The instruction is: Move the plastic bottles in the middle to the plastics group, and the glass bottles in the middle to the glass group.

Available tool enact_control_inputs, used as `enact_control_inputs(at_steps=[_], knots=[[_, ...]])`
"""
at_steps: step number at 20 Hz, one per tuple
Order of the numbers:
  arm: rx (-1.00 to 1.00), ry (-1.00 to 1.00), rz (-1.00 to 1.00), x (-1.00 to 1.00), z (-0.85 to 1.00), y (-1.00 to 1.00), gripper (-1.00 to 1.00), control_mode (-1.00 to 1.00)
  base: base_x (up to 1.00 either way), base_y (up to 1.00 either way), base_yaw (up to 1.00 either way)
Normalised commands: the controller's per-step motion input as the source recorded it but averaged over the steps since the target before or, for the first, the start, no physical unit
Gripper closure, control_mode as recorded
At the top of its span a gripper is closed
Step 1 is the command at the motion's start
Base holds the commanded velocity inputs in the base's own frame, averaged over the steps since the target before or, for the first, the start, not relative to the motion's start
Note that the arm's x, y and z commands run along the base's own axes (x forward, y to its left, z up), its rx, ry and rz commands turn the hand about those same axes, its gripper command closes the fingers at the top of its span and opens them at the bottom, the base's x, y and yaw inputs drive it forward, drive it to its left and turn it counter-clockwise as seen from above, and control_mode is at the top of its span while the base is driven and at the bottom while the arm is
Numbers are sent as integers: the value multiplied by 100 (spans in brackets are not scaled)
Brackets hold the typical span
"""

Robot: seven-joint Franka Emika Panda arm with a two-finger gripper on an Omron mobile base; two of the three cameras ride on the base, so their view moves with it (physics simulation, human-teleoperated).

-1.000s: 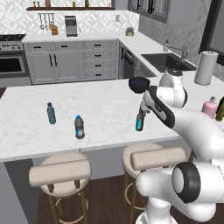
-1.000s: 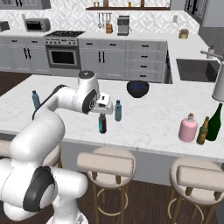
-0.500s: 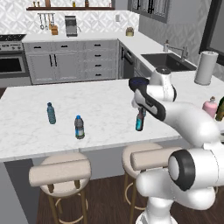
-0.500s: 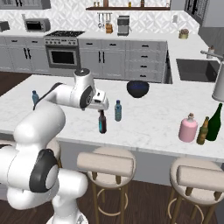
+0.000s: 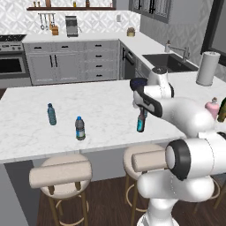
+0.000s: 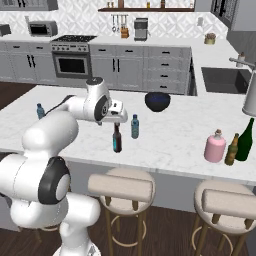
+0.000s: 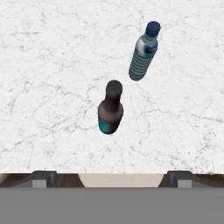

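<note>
A slim dark bottle with a teal lower part (image 5: 141, 122) (image 6: 117, 139) (image 7: 110, 111) stands upright near the counter's front edge. My gripper (image 5: 141, 105) (image 6: 116, 120) (image 7: 109, 178) hangs just above it, open, with nothing between its fingers. The pale-blue water bottle (image 6: 134, 126) (image 7: 144, 52) stands close beside the dark one. Two blue-capped bottles, one pale teal (image 5: 51, 114) and one with a dark band (image 5: 80, 128), stand at the left. The pink bottle (image 6: 215, 146) (image 5: 212, 107) stands at the right next to the olive-green bottle (image 6: 245, 141).
A dark bowl (image 6: 157, 101) sits behind the middle bottles. A small brown bottle (image 6: 231, 149) stands between the pink and green ones. A white paper-towel roll (image 5: 207, 68) and the sink (image 5: 168, 62) lie at the back right. Stools (image 6: 121, 186) stand below the counter edge.
The arm's upper links have swung a little while the hand has stayed over the dark teal bottle. No bottle has moved.
</note>
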Motion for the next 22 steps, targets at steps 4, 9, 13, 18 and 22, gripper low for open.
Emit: enact_control_inputs(at_steps=[4,9,13,18,22], knots=[[6,11,0,24,-16,-4,-100,-100,0,0,0],[7,11,0,28,-15,-1,-100,-100,0,0,0],[5,8,0,35,-9,0,-100,-100,0,0,0],[0,1,0,24,-13,3,-100,-100,0,0,0],[0,0,0,13,-24,0,-100,-100,0,0,0]])
